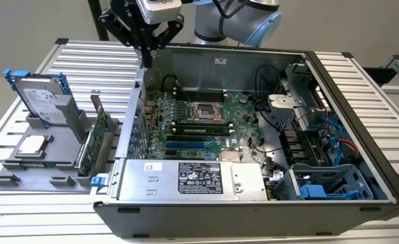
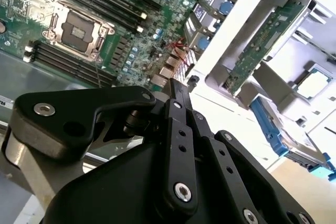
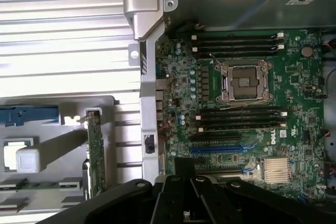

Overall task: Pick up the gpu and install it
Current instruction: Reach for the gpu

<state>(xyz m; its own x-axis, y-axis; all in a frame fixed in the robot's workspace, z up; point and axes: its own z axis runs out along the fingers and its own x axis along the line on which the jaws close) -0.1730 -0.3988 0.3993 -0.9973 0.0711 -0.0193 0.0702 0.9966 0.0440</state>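
The gpu stands on edge in a slot of the grey holder, at the exterior view's left of the open computer case. Its green board shows in both wrist views. My gripper hangs above the case's rear corner wall, up and away from the gpu. Its black fingers come together at the tip with nothing between them. The fingertips show over the motherboard's edge in the first wrist view.
A silver hard drive with blue rails and a square silver CPU chip also sit in the holder. Inside the case are the empty CPU socket, memory slots, a power supply and cables. All rests on a ribbed metal table.
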